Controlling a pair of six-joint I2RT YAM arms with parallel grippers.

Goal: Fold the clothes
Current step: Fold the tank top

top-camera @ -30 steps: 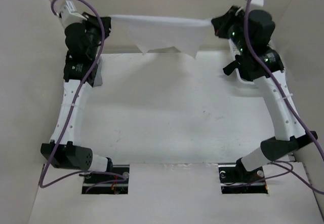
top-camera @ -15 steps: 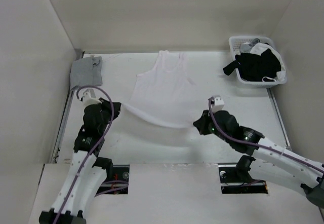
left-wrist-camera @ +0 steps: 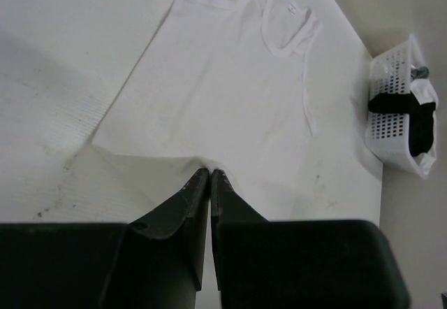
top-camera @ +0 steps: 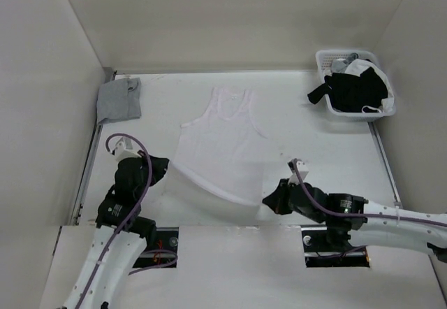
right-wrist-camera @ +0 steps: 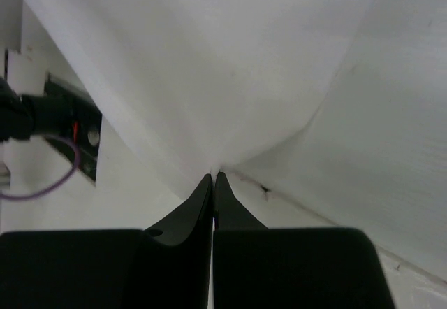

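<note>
White tank top point(top-camera: 220, 141), hem held by both grippers.
Lower frame: left gripper point(top-camera: 165, 170) and right gripper point(top-camera: 267, 200), each pinched tight on a hem corner. Mid-frame: the top's body and straps lie flat on the table point(top-camera: 314, 141). Upper left: grey folded garment point(top-camera: 120, 99). Upper right: basket point(top-camera: 325, 60) of black-and-white garments point(top-camera: 356, 89).

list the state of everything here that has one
tank top, unfolded, spread on the table, straps at the far end, near hem pinched at both corners
left fingers, shut on the tank top's hem
right fingers, shut on the tank top's hem
grey garment, folded, lying far left
basket, upright, holding black and white clothes
</note>
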